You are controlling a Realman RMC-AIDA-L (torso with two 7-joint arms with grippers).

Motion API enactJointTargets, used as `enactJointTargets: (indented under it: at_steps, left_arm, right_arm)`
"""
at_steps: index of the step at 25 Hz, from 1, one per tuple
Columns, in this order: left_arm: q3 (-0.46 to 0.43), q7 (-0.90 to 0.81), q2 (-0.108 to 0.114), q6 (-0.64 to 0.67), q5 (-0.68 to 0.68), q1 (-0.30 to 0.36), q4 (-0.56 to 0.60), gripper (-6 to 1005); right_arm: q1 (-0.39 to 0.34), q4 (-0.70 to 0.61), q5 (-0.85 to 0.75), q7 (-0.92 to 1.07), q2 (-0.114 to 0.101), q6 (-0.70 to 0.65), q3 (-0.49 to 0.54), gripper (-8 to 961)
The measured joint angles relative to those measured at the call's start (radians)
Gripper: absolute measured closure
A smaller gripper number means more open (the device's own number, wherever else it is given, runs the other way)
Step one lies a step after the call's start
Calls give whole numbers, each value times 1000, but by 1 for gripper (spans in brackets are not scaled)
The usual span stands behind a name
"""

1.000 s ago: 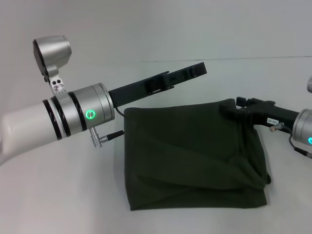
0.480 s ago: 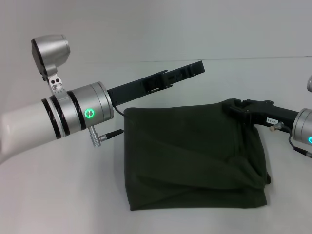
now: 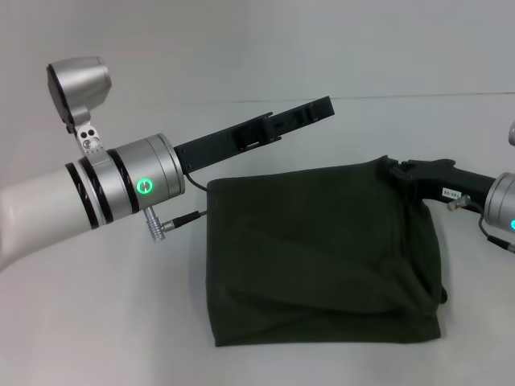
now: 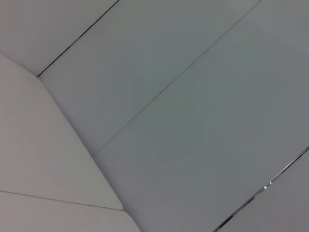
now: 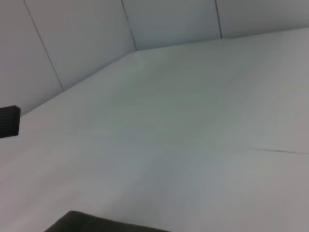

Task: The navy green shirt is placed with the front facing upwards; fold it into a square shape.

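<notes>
Since the shirt [image 3: 322, 257] already lies on the white worktop [image 3: 105, 322] as a compact, roughly square dark green bundle with its plain side up, I judge the folding mostly done; no print shows from the head view.

My left gripper [image 3: 310, 112] hangs above the worktop just beyond the middle of the bundle's far edge, apart from the cloth. Can't tell whether its jaws are wide or narrow: from this angle they read as one black bar. Its wrist view shows only wall panels and bare surface, so it's carrying nothing into frame.

My right gripper [image 3: 398, 170] sits at the far right corner, right at the cloth edge. Whether the jaws pinch that corner or merely rest beside it, I can't tell; the dark fabric hides the tips. Right wrist view catches a sliver of green shirt [image 5: 96, 223] and a black piece of the other arm at the frame edge.

Right edge looks bunched and slanted, so that corner probably wants squaring. Risk: tugging there drags the whole stack.
</notes>
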Motion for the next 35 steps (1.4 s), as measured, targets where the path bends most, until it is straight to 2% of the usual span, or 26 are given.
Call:
enactJointTargets:
  at_steps: [4, 12, 22, 29, 31, 35]
  left_arm:
    - [0, 6, 0, 1, 0, 0, -1, 66]
    - [0, 6, 0, 0, 0, 3, -2, 66]
    - [0, 5, 0, 0, 0, 9, -2, 67]
    - [-1, 6, 0, 1, 0, 13, -1, 67]
    - [-1, 8, 0, 0, 0, 14, -2, 67]
    - [-2, 9, 0, 1, 0, 14, -2, 67]
  right_arm:
    - [-4, -20, 4, 0, 0, -2, 4, 891]
    - [-6, -65, 10, 3, 3, -4, 12, 890]
    - [-17, -51, 27, -17, 5, 92, 20, 829]
    - [-82, -91, 83, -16, -4, 57, 64, 787]
    - [-109, -118, 83, -18, -6, 4, 63, 690]
    - [-184, -173, 74, -69, -2, -189, 40, 509]
